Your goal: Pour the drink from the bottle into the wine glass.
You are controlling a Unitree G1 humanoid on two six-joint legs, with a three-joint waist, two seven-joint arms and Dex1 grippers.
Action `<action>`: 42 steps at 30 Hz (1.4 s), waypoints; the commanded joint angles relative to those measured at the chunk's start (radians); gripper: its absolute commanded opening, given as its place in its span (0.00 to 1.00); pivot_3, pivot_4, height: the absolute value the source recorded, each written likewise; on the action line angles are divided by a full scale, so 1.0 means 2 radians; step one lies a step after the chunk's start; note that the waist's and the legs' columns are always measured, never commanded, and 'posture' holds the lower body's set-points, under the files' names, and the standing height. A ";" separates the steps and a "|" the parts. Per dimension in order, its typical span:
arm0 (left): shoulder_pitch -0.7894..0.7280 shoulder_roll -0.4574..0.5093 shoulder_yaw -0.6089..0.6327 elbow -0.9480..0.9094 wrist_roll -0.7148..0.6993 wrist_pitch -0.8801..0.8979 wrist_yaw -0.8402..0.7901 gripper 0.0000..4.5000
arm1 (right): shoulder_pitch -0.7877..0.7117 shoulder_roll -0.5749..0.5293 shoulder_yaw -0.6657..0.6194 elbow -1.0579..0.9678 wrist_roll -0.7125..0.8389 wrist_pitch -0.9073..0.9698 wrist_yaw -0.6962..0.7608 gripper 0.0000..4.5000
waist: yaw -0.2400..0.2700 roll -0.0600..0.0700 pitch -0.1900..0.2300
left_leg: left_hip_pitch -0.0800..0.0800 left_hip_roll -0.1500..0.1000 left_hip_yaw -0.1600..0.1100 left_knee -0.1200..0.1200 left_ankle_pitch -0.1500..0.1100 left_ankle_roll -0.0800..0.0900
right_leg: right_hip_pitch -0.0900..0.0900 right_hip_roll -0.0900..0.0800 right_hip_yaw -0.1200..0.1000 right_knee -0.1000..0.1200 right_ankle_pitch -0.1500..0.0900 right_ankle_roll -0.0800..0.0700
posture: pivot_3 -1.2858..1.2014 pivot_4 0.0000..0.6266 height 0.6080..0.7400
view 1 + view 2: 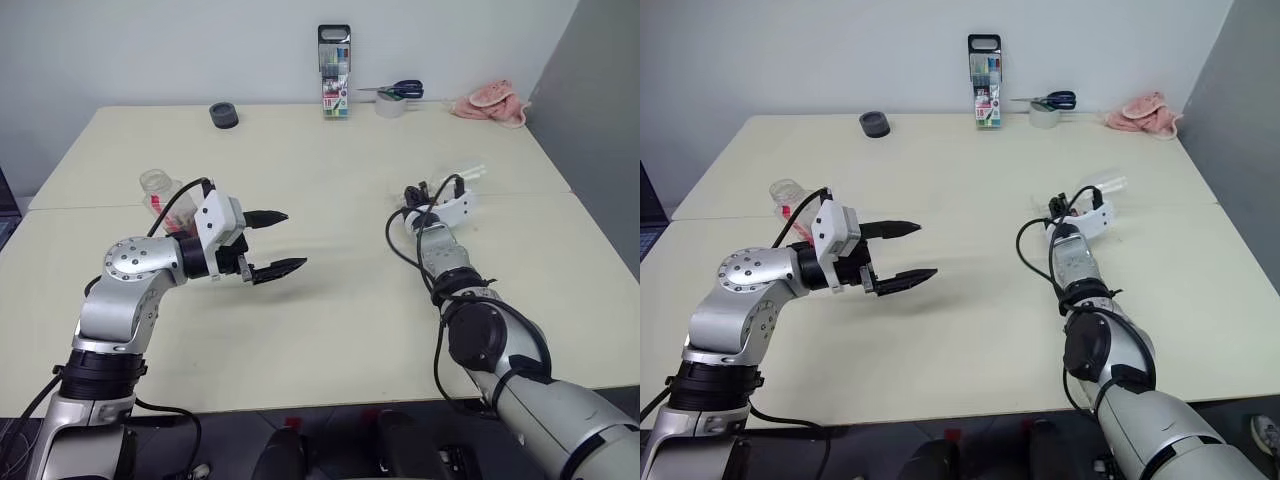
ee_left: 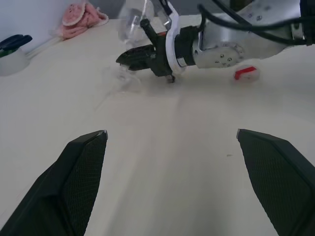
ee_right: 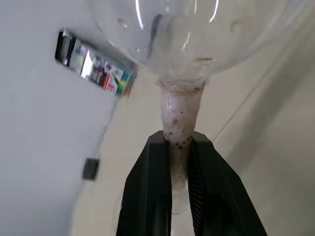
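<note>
The clear bottle [image 1: 157, 189] stands at the table's left, with no cap on its neck, partly hidden behind my left arm. My left gripper [image 1: 296, 240] hangs open above the table just right of the bottle, with nothing between its fingers [image 2: 83, 167]. At the right, my right gripper [image 1: 412, 192] is shut on the thin stem [image 3: 179, 123] of the wine glass [image 1: 1108, 185]. The glass's clear bowl [image 2: 134, 14] leans away to the right and looks empty. A small red-and-white cap [image 2: 244, 73] lies on the table beside my right arm. No drink can be made out in the bottle.
Along the table's far edge stand a marker-pen case [image 1: 334, 72], a tape roll with scissors on it [image 1: 392, 100], a pink cloth [image 1: 492, 103] and a small dark round thing [image 1: 224, 115]. Bare tabletop [image 1: 340, 200] lies between my two grippers.
</note>
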 commanded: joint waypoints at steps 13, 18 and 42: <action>0.087 0.018 0.050 -0.021 0.002 -0.005 0.048 1.00 | 0.147 -0.012 0.284 -0.113 -0.296 -0.141 0.070 0.03 | -0.003 0.000 0.000 | 0.001 0.001 0.000 0.000 0.000 0.000 | 0.001 0.000 0.000 0.000 0.000 0.000 | 0.52 0.24 1.00; 0.140 0.018 0.092 -0.051 -0.016 0.012 0.075 1.00 | 0.132 0.028 0.290 -0.158 -0.270 -0.153 0.127 0.03 | -0.008 0.000 0.000 | 0.001 0.001 0.000 0.000 0.000 0.000 | 0.000 0.000 0.000 0.000 0.000 0.000 | 0.52 0.24 1.00; 0.118 0.035 0.147 -0.088 -0.052 0.044 0.113 1.00 | 0.090 0.066 0.296 -0.050 -0.300 -0.175 0.147 0.03 | 0.009 0.000 0.000 | 0.000 0.000 -0.002 0.000 0.000 0.000 | 0.000 0.000 -0.001 0.000 0.000 -0.001 | 0.52 0.24 1.00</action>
